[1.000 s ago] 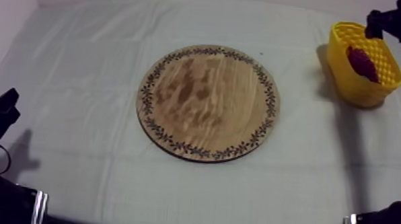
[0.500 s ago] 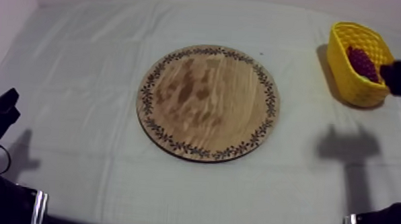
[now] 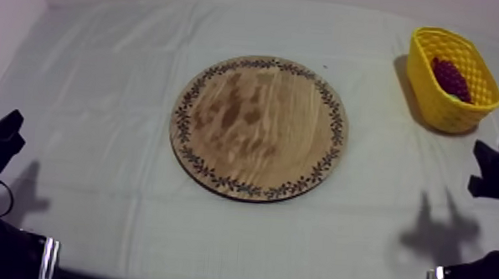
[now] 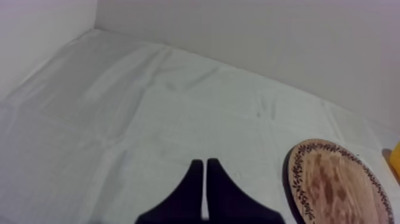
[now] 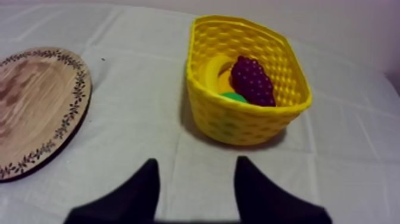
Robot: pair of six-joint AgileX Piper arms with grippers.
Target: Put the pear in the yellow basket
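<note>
Spread, empty right gripper (image 5: 196,164) near yellow basket (image 5: 238,126) holding grapes (image 5: 253,80), banana (image 5: 213,69), a green fruit (image 5: 234,97). Left gripper (image 4: 206,162) pressed together, over cloth (image 4: 119,119) beside wooden board (image 4: 333,182).

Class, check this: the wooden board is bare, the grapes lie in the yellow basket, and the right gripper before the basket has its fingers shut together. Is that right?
Not quite. The right gripper is open: the right wrist view shows its fingers apart with nothing between. The rest holds: the wooden board is bare, the grapes lie in the yellow basket.
</note>
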